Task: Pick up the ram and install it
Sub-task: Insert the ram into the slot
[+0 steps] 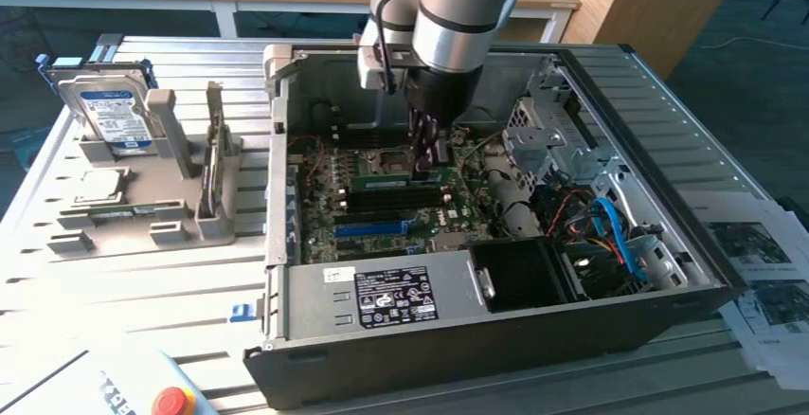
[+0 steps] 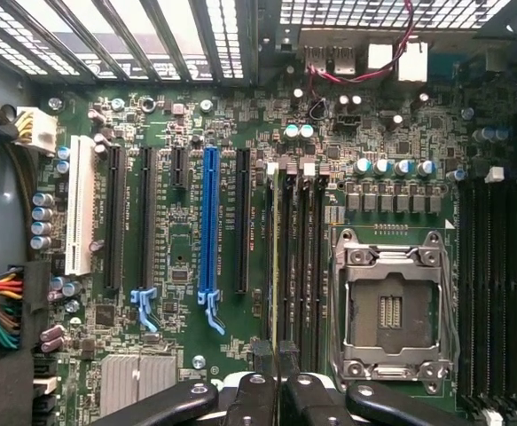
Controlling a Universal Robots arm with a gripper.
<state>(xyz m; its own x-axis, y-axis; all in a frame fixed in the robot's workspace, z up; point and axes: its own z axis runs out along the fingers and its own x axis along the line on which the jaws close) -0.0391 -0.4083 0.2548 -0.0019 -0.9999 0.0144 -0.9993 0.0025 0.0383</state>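
Note:
The ram (image 2: 274,266) is a thin green stick seen edge-on, standing along a black memory slot next to the CPU socket (image 2: 391,311). In the exterior view the ram (image 1: 379,182) shows as a short green strip on the motherboard (image 1: 329,211) inside the open PC case (image 1: 506,334). My gripper (image 1: 427,154) reaches straight down into the case at one end of that strip. In the wrist view my gripper (image 2: 278,377) has its black fingers (image 2: 251,395) drawn together on the ram's near end. I cannot tell whether the ram is pushed fully into the slot.
A long blue slot (image 2: 208,222) and several black slots lie beside the ram. The power supply (image 1: 379,297), coloured cables (image 1: 613,235) and drive cages crowd the case. Outside, a grey fixture (image 1: 152,216) holds a hard drive (image 1: 112,112). A red button (image 1: 173,401) sits at the table's front.

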